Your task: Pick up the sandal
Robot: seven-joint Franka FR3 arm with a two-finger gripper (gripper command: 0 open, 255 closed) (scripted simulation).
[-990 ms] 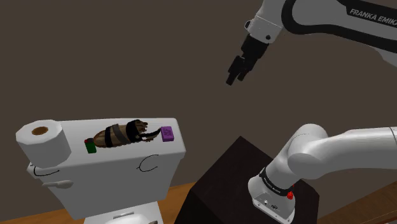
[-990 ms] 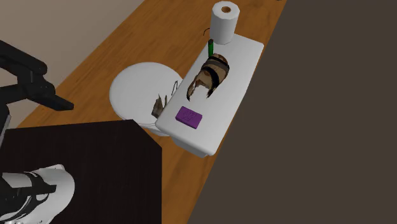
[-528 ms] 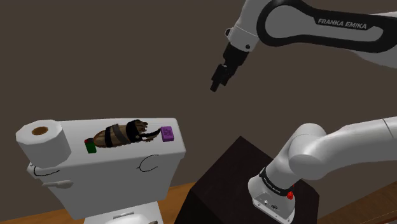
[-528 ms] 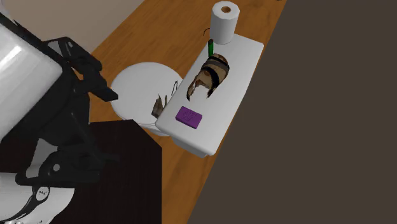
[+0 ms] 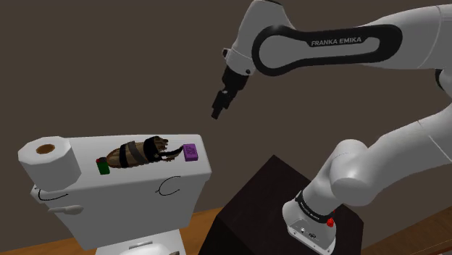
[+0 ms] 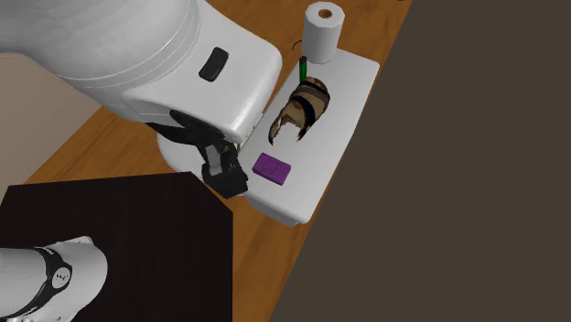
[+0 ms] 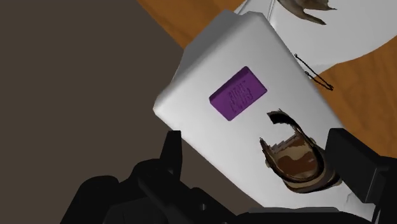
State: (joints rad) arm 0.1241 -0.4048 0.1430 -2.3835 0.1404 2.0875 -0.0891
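The sandal [image 5: 137, 153] is brown with black straps and lies on the white toilet tank lid [image 5: 190, 171], between a green item and a purple block. In the second exterior view the sandal [image 6: 304, 110] sits mid-lid. My black gripper [image 5: 217, 112] hangs in the air above and to the shoulder view's right of the lid's purple-block end, apart from everything. From the hand, the sandal [image 7: 299, 163] shows near the right finger, and the gripper [image 7: 257, 139] is open with nothing between its fingers. In the second exterior view the gripper [image 6: 229, 174] is partly covered by the white arm.
A purple block [image 5: 190, 151] lies at the lid's near end, a green item [image 5: 103, 166] at the other side of the sandal, and a toilet paper roll [image 5: 49, 159] beyond it. The dark stand [image 5: 253, 210] is close beside the tank. A wall runs behind the tank.
The arm has swung toward the shoulder view's left, carrying the gripper closer to the tank and a little lower. The fingers stay open. Nothing on the lid has moved.
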